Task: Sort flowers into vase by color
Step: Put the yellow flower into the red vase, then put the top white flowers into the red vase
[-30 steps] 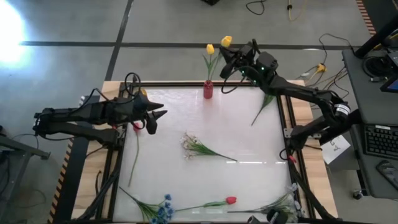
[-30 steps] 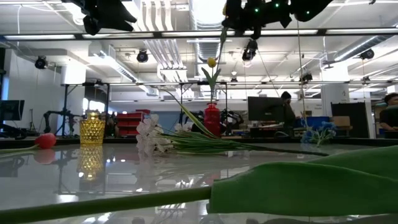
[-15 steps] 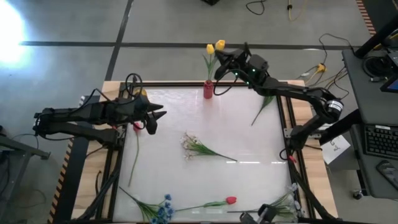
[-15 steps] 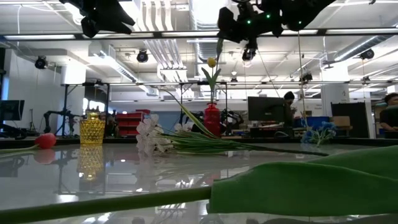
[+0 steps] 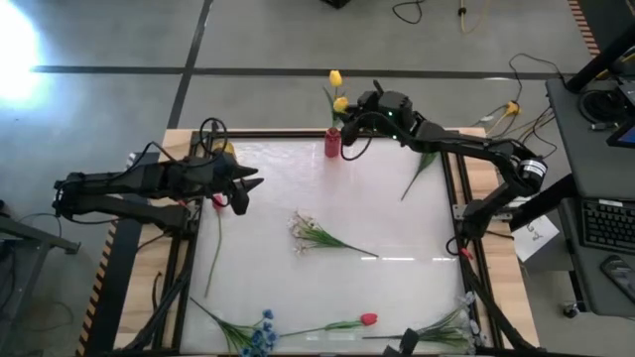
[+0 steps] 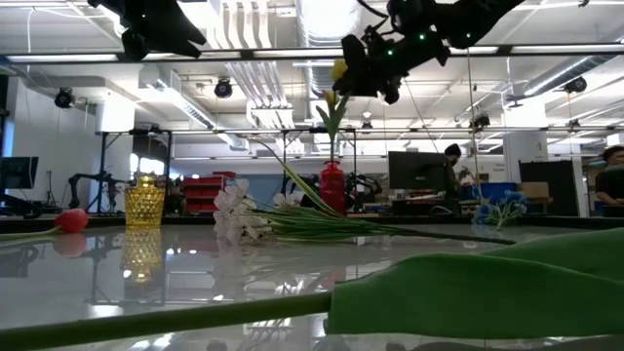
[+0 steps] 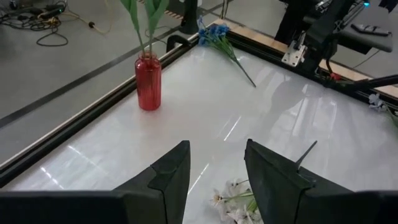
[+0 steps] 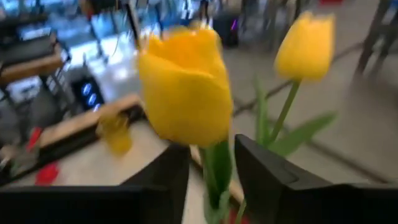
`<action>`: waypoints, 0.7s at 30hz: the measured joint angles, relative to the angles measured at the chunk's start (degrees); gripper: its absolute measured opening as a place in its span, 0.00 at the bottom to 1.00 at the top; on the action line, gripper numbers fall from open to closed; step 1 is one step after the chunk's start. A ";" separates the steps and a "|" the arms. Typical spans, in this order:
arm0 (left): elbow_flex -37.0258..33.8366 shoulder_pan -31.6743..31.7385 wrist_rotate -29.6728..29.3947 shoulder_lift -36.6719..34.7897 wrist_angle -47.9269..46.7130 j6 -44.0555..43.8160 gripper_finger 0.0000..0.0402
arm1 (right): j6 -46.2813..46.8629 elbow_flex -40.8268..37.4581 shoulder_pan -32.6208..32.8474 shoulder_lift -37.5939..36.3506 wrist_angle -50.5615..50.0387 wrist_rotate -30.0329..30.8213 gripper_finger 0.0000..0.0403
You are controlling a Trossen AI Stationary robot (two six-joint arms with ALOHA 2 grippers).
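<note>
My right gripper is above the red vase at the table's far edge, opening to let go of a yellow tulip. A second yellow tulip stands in that vase by its stem. The held tulip's head fills the right wrist view, with the other tulip behind it. My left gripper hangs open above the table's left part, touching nothing. White sprays, a blue cluster and a red tulip lie flat on the table. My right gripper has the yellow tulip's green stem just below the head, between its two fingers. The fingers come in from the table's right, about level, and lie across the stem. The tulip stands upright, its head clear above the vase; its lower end is hidden.
A yellow glass vase stands at the far left. A blue flower lies near the far right corner, its stem below my right arm. Another red tulip lies under my left gripper. More white sprays lie at the near right.
My right gripper has carried the yellow tulip toward the table's left and down, from beside the standing tulip to just above the red vase. The held tulip's head now sits lower than the standing one. My left arm has kept still.
</note>
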 joint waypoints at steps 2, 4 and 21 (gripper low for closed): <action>1.19 0.00 0.00 -0.01 -0.08 -0.32 0.35 | 0.48 1.50 0.05 -0.45 -6.93 -2.54 0.39; 3.30 0.00 -0.02 0.01 0.17 -0.39 0.35 | -0.17 3.42 0.31 -0.52 -14.31 -4.78 0.44; 11.17 0.02 -2.09 -0.27 -2.16 10.82 0.35 | -6.09 8.53 21.42 0.38 -45.53 -5.62 0.63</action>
